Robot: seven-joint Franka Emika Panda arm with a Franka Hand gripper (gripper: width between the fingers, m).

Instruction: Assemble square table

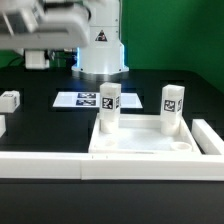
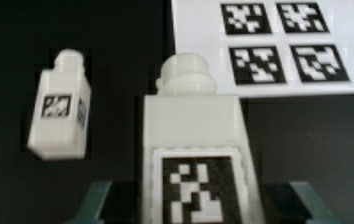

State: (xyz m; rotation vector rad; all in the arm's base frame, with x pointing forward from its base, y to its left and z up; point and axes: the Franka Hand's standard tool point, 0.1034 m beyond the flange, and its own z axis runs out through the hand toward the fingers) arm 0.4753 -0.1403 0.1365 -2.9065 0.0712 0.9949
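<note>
The square table's white slab (image 1: 140, 143) lies in front, with two white tagged legs standing in its far corners, one on the exterior view's left (image 1: 108, 106) and one on its right (image 1: 172, 108). A third leg (image 1: 10, 100) (image 2: 58, 105) lies on the black table to the left. In the wrist view my gripper (image 2: 200, 200) is shut on a fourth leg (image 2: 192, 130), which looms large and is held above the table, its rounded tip pointing away. One finger (image 2: 99, 200) shows on each side of it. The exterior view shows the arm (image 1: 55, 20) and the held leg, blurred.
The marker board (image 1: 85, 100) (image 2: 280, 45) lies flat behind the slab. A long low white barrier wall (image 1: 40, 165) runs along the front and up the exterior view's right (image 1: 210, 135). The robot's base (image 1: 100, 50) stands at the back.
</note>
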